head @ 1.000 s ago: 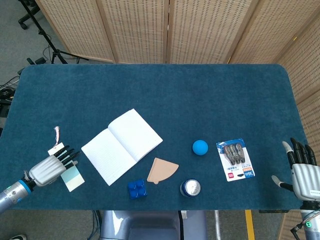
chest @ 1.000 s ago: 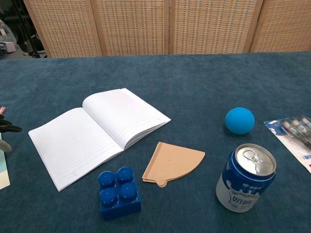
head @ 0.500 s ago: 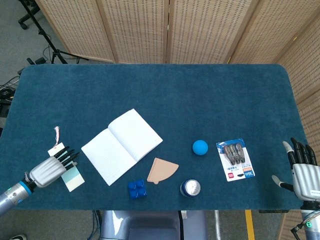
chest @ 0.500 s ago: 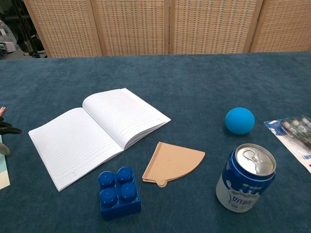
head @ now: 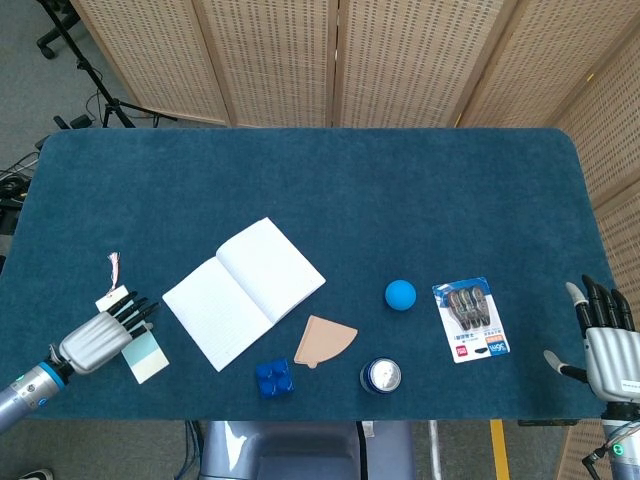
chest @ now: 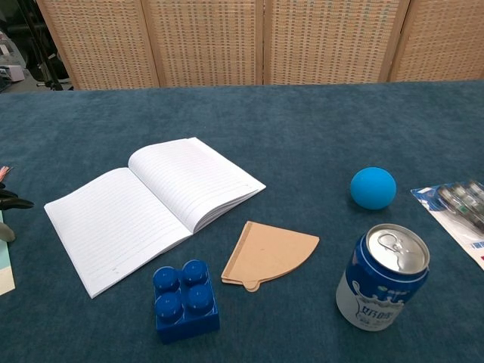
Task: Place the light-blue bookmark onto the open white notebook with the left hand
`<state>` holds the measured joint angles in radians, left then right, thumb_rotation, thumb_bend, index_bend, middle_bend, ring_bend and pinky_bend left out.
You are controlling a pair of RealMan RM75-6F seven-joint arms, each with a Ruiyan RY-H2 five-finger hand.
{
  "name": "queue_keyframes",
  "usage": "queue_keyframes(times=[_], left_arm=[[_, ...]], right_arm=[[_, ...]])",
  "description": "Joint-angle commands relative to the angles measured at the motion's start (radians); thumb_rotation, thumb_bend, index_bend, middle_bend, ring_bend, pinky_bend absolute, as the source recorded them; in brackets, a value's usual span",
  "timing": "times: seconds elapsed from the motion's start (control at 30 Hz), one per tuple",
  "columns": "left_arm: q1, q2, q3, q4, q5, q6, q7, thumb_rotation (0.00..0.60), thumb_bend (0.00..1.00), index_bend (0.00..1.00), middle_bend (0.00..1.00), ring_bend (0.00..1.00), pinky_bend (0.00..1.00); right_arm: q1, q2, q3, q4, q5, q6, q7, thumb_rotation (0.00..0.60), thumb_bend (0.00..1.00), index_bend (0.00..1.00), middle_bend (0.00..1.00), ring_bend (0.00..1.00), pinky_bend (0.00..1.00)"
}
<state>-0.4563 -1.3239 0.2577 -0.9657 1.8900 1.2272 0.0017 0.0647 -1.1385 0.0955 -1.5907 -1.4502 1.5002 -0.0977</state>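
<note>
1 light-blue bookmark (head: 146,358) under left hand (head: 100,334), grasp unclear. 1 open white notebook (head: 243,290). 1 right hand (head: 605,345) splayed, empty. 1 ball (head: 400,294), 1 can (head: 381,376), 1 brick (head: 272,379).

Matt blue cloth covers the desk (head: 420,190), the notebook (chest: 151,208) is lined paper, and the can (chest: 382,278) has a glossy metal top.

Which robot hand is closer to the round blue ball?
The right hand, though neither is close. It sits at the table's edge beyond the pack of pens from the round blue ball. The left hand lies much farther away, past the open white notebook, over the light-blue bookmark.
</note>
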Motion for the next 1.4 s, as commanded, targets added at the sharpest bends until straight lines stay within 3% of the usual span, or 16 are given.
queue_keyframes(times=[0.03, 0.83, 1.4], left_arm=[[0.001, -0.002, 0.0, 0.002, -0.002, 0.002, 0.0, 0.6, 0.2, 0.3, 0.0, 0.0, 0.0], [0.015, -0.015, 0.002, 0.014, -0.02, 0.011, 0.004, 0.6, 0.25, 0.38, 0.0, 0.0, 0.0], [-0.015, 0.049, -0.047, -0.072, -0.049, 0.03, 0.023, 0.6, 0.25, 0.39, 0.0, 0.0, 0.0]], right_arm=[[0.0, 0.0, 0.0, 0.0, 0.0, 0.001, 0.001, 0.6, 0.16, 0.0, 0.0, 0.0, 0.0], [-0.001, 0.002, 0.0, -0.001, -0.002, 0.002, 0.005, 0.6, 0.16, 0.0, 0.0, 0.0, 0.0], [-0.002, 0.003, 0.0, -0.001, -0.004, 0.003, 0.007, 0.6, 0.16, 0.0, 0.0, 0.0, 0.0]])
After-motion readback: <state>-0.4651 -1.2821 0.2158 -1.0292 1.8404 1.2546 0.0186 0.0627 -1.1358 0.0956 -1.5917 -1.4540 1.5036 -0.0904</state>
